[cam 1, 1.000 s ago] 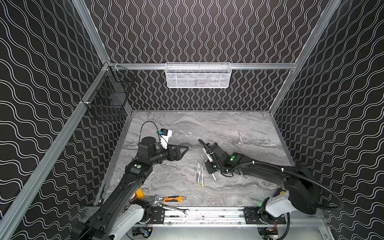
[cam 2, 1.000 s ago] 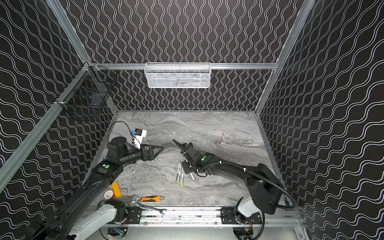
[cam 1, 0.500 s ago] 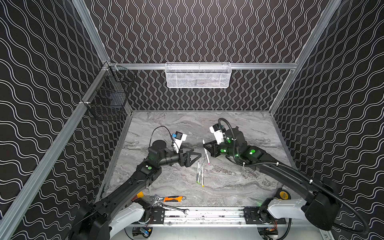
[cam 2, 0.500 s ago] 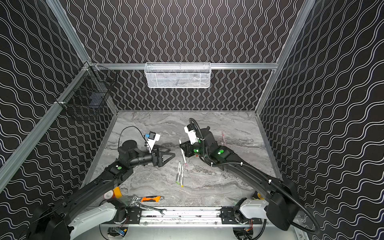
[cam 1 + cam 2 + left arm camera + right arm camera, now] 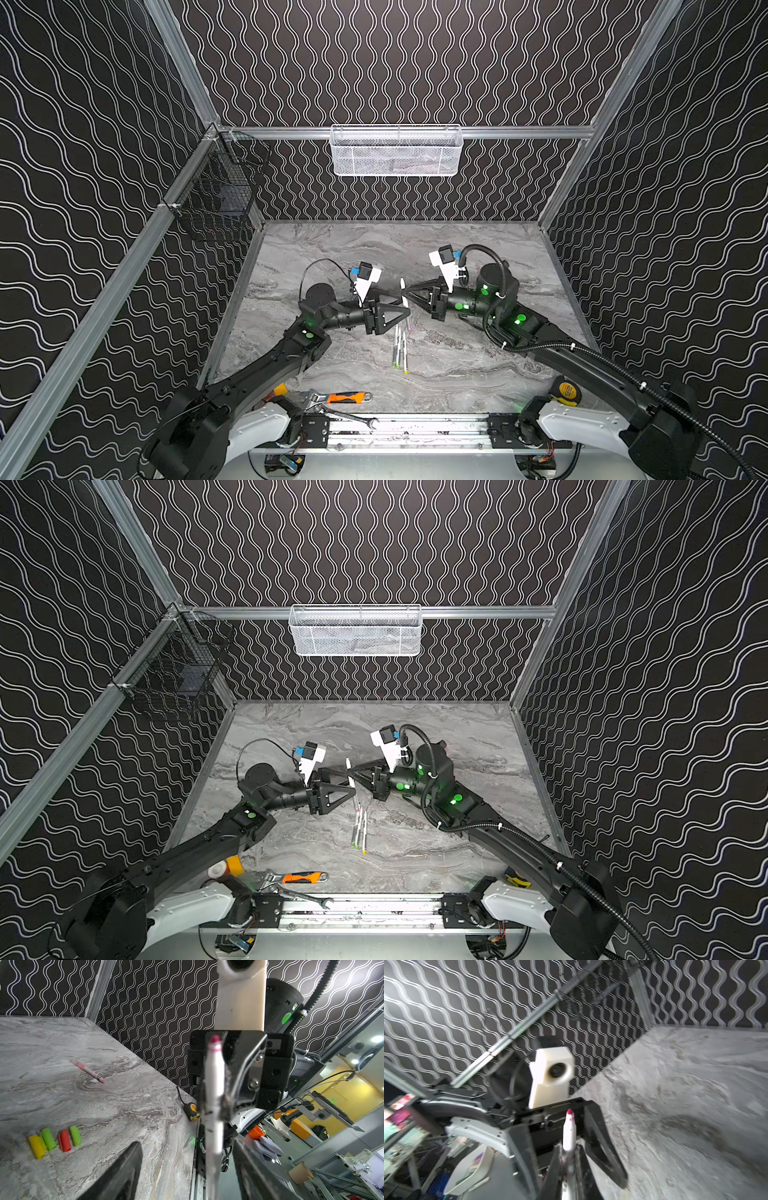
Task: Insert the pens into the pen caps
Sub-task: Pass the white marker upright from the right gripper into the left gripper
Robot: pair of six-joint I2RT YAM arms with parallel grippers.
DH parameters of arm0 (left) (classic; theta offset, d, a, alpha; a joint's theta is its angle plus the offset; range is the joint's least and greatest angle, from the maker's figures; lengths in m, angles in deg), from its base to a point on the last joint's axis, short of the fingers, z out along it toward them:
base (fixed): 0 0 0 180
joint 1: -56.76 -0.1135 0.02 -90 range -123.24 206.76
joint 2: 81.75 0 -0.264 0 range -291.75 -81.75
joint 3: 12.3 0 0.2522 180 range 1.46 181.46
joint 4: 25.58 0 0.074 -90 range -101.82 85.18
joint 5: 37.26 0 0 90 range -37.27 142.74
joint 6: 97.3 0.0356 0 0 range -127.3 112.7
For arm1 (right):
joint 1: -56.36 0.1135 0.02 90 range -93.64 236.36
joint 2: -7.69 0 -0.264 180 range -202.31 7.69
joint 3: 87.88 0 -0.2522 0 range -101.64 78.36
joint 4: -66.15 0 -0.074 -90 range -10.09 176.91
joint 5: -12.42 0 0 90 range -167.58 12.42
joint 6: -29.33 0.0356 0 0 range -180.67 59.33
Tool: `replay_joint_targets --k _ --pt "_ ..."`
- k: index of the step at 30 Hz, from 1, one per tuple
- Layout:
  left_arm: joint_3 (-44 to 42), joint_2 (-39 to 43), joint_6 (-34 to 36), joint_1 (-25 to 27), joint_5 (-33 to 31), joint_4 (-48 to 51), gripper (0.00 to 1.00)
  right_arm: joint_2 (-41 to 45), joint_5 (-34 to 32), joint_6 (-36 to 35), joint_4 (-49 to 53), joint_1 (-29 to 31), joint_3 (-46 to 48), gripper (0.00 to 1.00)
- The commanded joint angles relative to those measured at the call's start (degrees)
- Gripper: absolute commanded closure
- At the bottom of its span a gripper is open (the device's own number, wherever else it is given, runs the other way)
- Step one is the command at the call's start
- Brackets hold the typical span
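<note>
Your right gripper (image 5: 405,296) is clamped on a pink-tipped pen (image 5: 402,286); your left gripper (image 5: 404,305) stands part open around its barrel. Three more pens (image 5: 399,349) lie at six o'clock.

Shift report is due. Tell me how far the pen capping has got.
Done: nothing. All four pen caps lie without pens in a row on the table. In hand: the right gripper is shut on a red-tipped pen, held between the open jaws of the left gripper. Left: cap that pen, then the other pens lying on the table.
</note>
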Motion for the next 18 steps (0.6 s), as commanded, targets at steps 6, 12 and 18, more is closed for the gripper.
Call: replay_joint_targets --k 6,12,18 --pt "-0.12 -1.39 -2.4 0.7 3.35 -9.52 0.59 1.35 3.03 2.42 -9.09 -0.03 1.05 0.9" --pt "-1.53 -1.95 -6.74 0.74 3.03 -14.06 0.76 1.69 3.2 1.95 -9.01 -0.03 1.76 0.89" --pt "-3.37 -0.77 -11.59 0.77 1.35 -16.21 0.99 1.62 3.82 1.95 -8.54 -0.03 2.03 0.87"
